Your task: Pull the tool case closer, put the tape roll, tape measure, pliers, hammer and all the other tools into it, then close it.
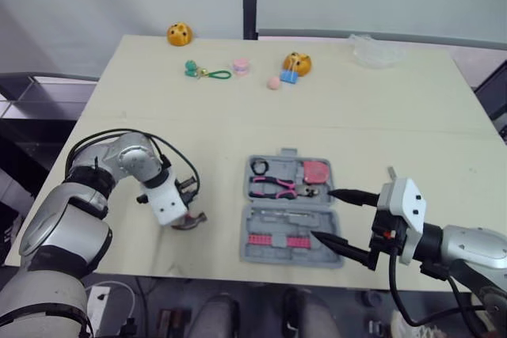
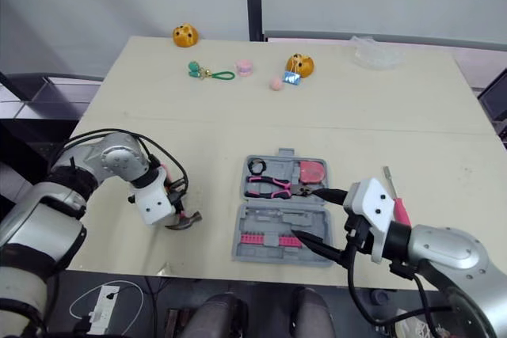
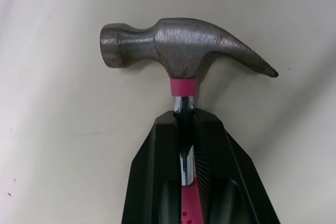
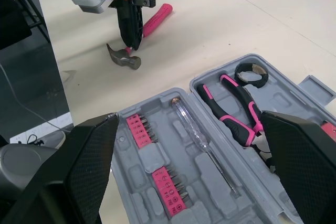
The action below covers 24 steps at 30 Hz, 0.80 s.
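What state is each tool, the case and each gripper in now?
tool case, open
hammer, held at the neck, outside the case
pliers, closed, stowed in the case
tape roll, stowed in the case
tape measure, stowed in the case
left gripper, shut on the hammer
right gripper, open over the case

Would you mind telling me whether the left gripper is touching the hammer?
Touching. The left wrist view shows the left gripper clamped on the hammer, its fingers gripping the shaft just below the head.
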Each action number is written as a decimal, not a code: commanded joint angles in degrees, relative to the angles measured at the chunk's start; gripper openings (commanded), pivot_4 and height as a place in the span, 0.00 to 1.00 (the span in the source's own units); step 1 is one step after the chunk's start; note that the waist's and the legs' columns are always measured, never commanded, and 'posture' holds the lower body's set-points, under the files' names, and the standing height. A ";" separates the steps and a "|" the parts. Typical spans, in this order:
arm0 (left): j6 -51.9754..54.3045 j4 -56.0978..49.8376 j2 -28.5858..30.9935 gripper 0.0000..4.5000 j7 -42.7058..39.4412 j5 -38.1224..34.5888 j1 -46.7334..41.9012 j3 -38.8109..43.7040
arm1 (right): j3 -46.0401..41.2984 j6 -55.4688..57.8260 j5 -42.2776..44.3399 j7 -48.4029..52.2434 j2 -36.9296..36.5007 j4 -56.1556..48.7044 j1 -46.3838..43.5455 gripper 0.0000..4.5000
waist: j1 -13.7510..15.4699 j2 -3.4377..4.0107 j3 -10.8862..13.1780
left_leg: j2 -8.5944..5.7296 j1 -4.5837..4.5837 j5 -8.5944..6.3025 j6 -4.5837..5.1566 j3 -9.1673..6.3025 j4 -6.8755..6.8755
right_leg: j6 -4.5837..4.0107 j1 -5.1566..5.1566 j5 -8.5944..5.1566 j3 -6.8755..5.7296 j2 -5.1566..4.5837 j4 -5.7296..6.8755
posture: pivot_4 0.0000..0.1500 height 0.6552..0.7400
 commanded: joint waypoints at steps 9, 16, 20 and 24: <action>82.38 -43.37 9.41 0.01 -7.49 -21.86 21.52 20.05 | 2.02 -1.97 -0.51 2.74 -0.77 1.72 -2.56 1.00 | -2.39 -0.01 0.01 | 0.08 -0.03 0.00 0.00 -0.04 -0.04 | 0.00 -0.05 0.00 0.08 0.08 -0.02 | 1.00 1.00; 131.14 -68.68 5.52 0.01 11.65 -23.24 30.90 31.31 | 4.95 -3.47 -2.07 5.12 -0.55 5.81 -6.53 1.00 | -1.58 -0.08 0.05 | 0.07 -0.04 -0.01 -0.02 -0.18 0.00 | 0.00 -0.01 0.00 0.64 0.05 -0.03 | 1.00 1.00; 147.15 -74.02 -0.51 0.01 24.11 -21.38 30.97 36.15 | 6.18 -4.06 -2.66 5.76 -0.19 7.51 -8.15 1.00 | -1.17 -0.10 0.05 | 0.02 -0.07 -0.02 -0.03 -0.24 0.05 | 0.00 0.01 0.00 0.75 0.05 -0.02 | 1.00 1.00; 155.32 -74.33 -11.94 0.01 35.54 -19.33 28.43 44.65 | 6.78 -4.26 -2.77 6.35 -0.27 7.89 -8.66 1.00 | -1.06 -0.14 0.05 | 0.00 -0.08 -0.03 -0.06 -0.25 0.09 | 0.00 0.01 0.00 0.71 0.07 0.02 | 1.00 1.00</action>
